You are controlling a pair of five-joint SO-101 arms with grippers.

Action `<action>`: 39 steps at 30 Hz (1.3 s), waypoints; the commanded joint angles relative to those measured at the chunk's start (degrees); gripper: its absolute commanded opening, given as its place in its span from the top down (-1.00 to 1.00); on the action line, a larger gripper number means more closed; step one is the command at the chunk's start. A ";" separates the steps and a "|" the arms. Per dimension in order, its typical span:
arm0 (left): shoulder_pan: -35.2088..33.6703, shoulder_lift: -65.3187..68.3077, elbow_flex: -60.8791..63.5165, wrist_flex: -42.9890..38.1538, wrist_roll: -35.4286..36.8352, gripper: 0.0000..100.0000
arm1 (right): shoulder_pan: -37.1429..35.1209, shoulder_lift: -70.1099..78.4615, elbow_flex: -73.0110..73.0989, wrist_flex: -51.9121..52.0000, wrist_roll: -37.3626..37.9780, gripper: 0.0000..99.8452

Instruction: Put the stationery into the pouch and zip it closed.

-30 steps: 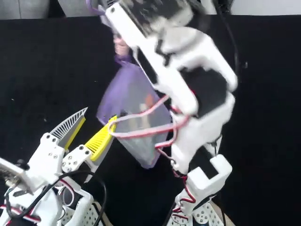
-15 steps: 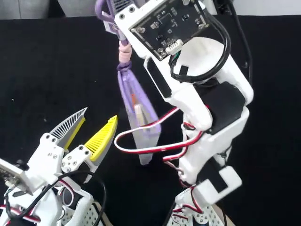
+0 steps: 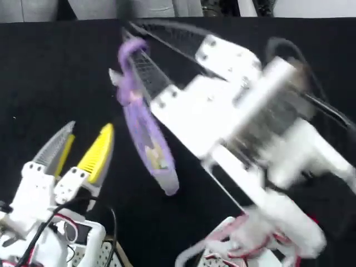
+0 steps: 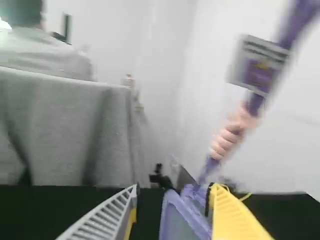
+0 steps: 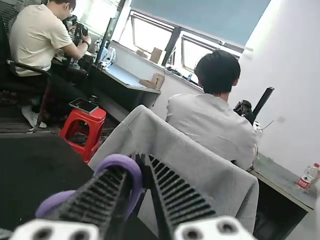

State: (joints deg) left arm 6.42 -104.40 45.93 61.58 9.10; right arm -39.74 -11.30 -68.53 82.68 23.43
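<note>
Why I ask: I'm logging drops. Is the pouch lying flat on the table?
No, the pouch hangs edge-on above the table by its purple loop, pinched in the right gripper.

- Low at the near left: left arm [image 3: 33,194], left gripper [image 3: 89,128] aimed far, jaws part open.
- Raised on the right, stretched leftward: right arm [image 3: 250,128], right gripper [image 5: 141,165] pinched tight on the purple loop [image 5: 107,162].

Black table [image 3: 50,67]; left arm base [image 3: 83,247], right arm base [image 3: 222,255] at near edge.
</note>
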 commanded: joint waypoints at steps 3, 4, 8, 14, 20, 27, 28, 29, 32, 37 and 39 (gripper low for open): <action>-6.64 -0.26 -4.97 -0.70 0.62 0.53 | -0.97 -8.22 -2.51 7.91 -0.62 0.98; -6.81 -0.26 -4.70 -0.62 0.53 0.53 | -0.97 -9.54 -2.51 8.97 -0.62 0.98; -7.08 -0.26 -3.47 -0.62 0.18 0.53 | -0.79 -14.46 -2.15 11.87 -0.35 0.98; -6.81 -0.18 -3.47 -0.70 0.18 0.53 | -0.79 -20.00 -2.07 17.85 -0.62 0.98; -6.73 -0.18 -2.95 -0.70 -2.11 0.53 | -1.14 -27.12 5.85 18.37 -2.37 0.98; -6.64 -0.18 -1.98 -0.18 -6.68 0.53 | -1.23 -36.53 24.13 18.29 -3.16 0.98; -6.64 -0.18 -1.54 0.26 -6.68 0.53 | -1.23 -37.93 26.86 18.20 -3.16 0.98; -6.46 -0.09 -1.01 0.62 -6.68 0.53 | -1.23 -39.25 29.32 18.20 -3.16 0.98; -1.27 -0.09 1.27 1.05 -9.32 0.52 | -1.23 -42.42 35.65 18.20 -2.99 0.98; 11.03 -0.09 4.09 5.19 -20.22 0.53 | -0.79 -43.65 41.45 15.56 -2.11 0.98; 12.97 -0.09 3.91 7.47 -20.40 0.53 | -0.79 -43.56 43.91 13.01 -0.18 0.98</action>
State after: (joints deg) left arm 14.07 -104.66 50.15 65.98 -8.84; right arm -40.09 -54.90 -28.70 99.38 20.88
